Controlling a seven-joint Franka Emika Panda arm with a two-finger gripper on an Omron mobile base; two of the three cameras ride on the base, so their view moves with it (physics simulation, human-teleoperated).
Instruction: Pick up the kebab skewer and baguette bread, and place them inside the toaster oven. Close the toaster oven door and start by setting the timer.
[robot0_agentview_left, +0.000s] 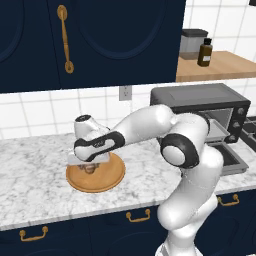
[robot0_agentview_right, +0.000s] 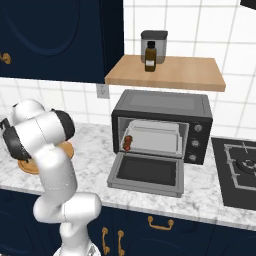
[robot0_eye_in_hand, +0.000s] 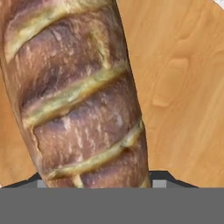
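The baguette bread (robot0_eye_in_hand: 83, 100), golden-brown with slashed crust, lies on a round wooden plate (robot0_agentview_left: 102, 183) left of the arm. My gripper (robot0_eye_in_hand: 100, 181) is down over it and open, one fingertip on each side of the loaf, close against its flanks. From the left base view the gripper (robot0_agentview_left: 90, 166) sits low on the plate with the hand covering most of the loaf. The toaster oven (robot0_agentview_right: 160, 105) stands to the right with its door (robot0_agentview_right: 147, 172) dropped flat open. The kebab skewer (robot0_agentview_right: 128, 142) rests inside at the left edge of the oven's tray.
A wooden shelf (robot0_agentview_right: 170, 75) above the oven carries a brown bottle (robot0_agentview_right: 150, 57) and a grey canister (robot0_agentview_right: 153, 39). A black stove top (robot0_agentview_right: 240, 170) lies right of the oven. Dark blue cabinets hang over the plate. The knob panel (robot0_agentview_right: 197, 142) is on the oven's right.
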